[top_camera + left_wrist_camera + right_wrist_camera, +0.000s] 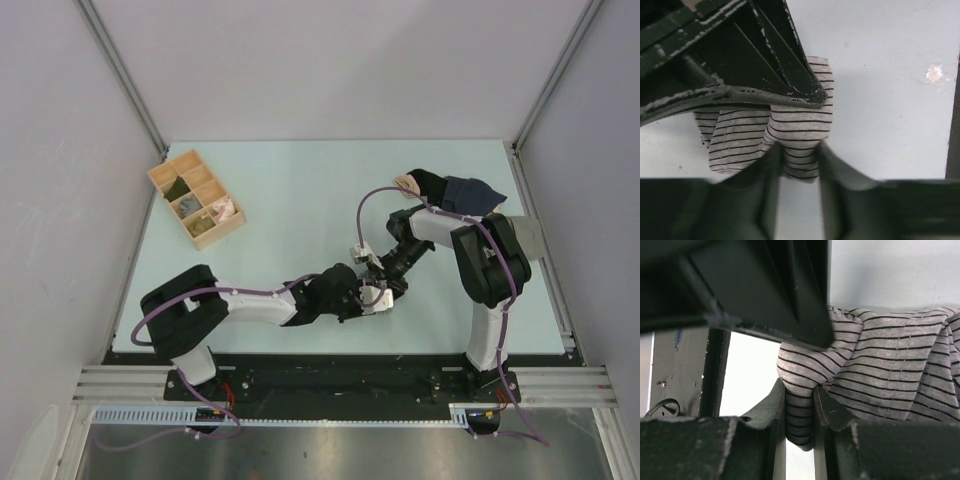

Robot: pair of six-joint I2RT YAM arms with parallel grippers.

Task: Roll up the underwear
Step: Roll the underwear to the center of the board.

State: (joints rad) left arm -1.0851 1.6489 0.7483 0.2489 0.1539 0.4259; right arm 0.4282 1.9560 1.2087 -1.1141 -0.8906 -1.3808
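Note:
The underwear (795,120) is a grey cloth with thin dark stripes, bunched on the pale table near its middle front. My left gripper (800,162) is closing on a fold at its near edge, a finger at each side. My right gripper (800,415) is shut on another fold of the underwear (890,375), which spreads out to the right. Each wrist view shows the other gripper's black fingers just above the cloth. From above, the left gripper (365,297) and right gripper (385,275) meet tip to tip and hide most of the cloth.
A wooden compartment box (197,198) with small items stands at the back left. A navy garment (470,192) and other dark and pale cloth lie piled at the back right, behind the right arm. Grey walls enclose the table on three sides.

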